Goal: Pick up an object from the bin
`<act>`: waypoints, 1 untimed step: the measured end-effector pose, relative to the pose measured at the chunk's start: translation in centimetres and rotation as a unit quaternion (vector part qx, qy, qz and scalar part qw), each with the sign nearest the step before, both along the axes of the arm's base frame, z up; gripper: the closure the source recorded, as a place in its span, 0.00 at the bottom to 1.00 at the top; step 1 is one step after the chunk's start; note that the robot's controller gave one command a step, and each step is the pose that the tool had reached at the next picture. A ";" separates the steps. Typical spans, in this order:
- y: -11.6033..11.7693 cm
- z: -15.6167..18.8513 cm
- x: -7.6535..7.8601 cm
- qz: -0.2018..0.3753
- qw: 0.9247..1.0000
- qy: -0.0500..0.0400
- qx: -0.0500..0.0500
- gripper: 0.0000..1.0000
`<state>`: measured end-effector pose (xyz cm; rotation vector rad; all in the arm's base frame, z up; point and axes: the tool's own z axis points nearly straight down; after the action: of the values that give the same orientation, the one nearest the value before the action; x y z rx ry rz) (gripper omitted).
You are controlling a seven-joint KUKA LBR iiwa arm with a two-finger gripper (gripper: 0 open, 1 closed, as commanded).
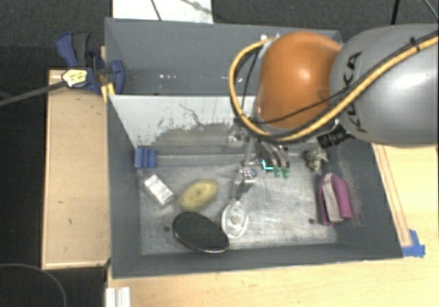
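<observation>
Lying near the middle of the bin floor, a clear spoon-shaped thing (pixel 236 211) is the piece nearest the end effector (pixel 269 162). Its rounded bowl points toward the front wall, and its thin handle runs up and back until its tip sits just under and to the left of the tool. That loose, slanted lie looks like something tipped in rather than set down. The raised handle seems the likelier place to take hold, since the bowl rests flat against the metal.

The end effector hangs low over the back half of the floor, tucked beneath the orange cover (pixel 298 79) of the wrist. That cover and the looped cables (pixel 236 93) hide most of it, so I cannot tell whether it stands apart or together. Nothing is seen held in it.

The bowl nearly touches a black oval (pixel 199 232) to its left. A yellow-green lump (pixel 199 194) sits just behind that, then a white block (pixel 158 189), and a blue block (pixel 145 157) lies against the left side of the bin (pixel 127 189). A purple and pink thing (pixel 335 197) lies well apart on the right. The spread leaves room around the handle, though the black oval crowds the bowl end.
</observation>
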<state>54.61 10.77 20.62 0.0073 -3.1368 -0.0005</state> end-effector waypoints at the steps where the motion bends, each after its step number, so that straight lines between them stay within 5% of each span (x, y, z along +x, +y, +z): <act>1: 4.1 -10.9 -0.9 0.017 1.000 -0.001 0.001 0.00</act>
<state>53.75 14.90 9.67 0.0597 -3.1392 -0.0027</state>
